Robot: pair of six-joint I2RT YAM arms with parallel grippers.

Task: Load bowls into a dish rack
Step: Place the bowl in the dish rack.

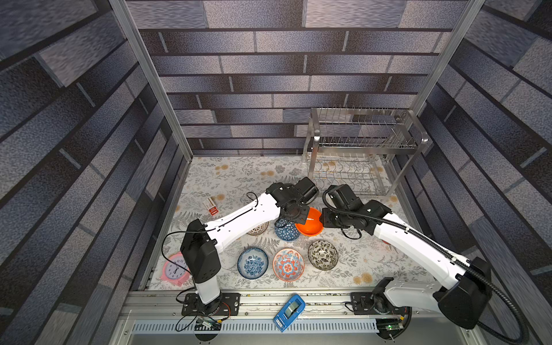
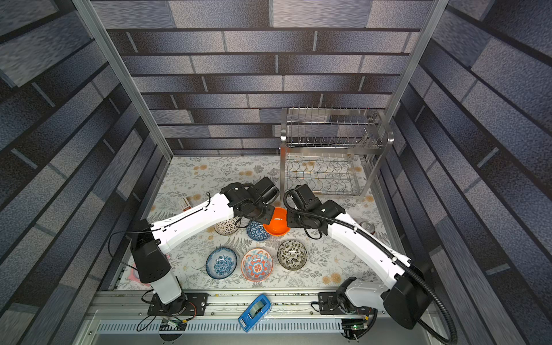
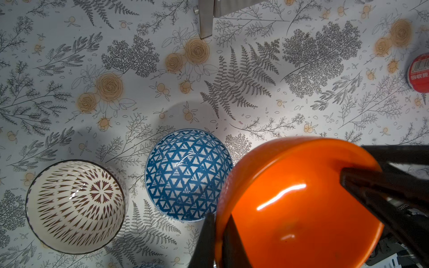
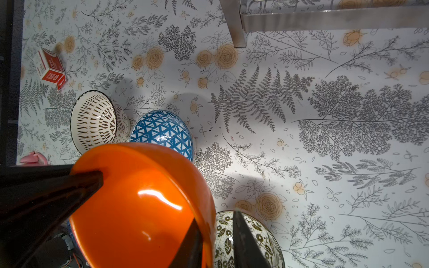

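Noted orange bowl [image 1: 312, 228] held off the table [image 1: 239, 179] between both grippers: left gripper [image 3: 220, 216] clamped on its rim, right gripper [image 4: 214, 215] narrow, astride the opposite rim, gap showing at the outer finger [image 4: 243, 239]. Located rack [image 1: 358, 145] beyond bowl, far right, nearer right arm [image 1: 412, 242]; round bowl, no long axis. Found rack empty, five other bowls [image 1: 288, 264] on table.

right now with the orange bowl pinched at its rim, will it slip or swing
The orange bowl looks glossy, so probably slippery where the left gripper pinches its rim. Held at one edge and tilted, it may pivot. It looks rigid.
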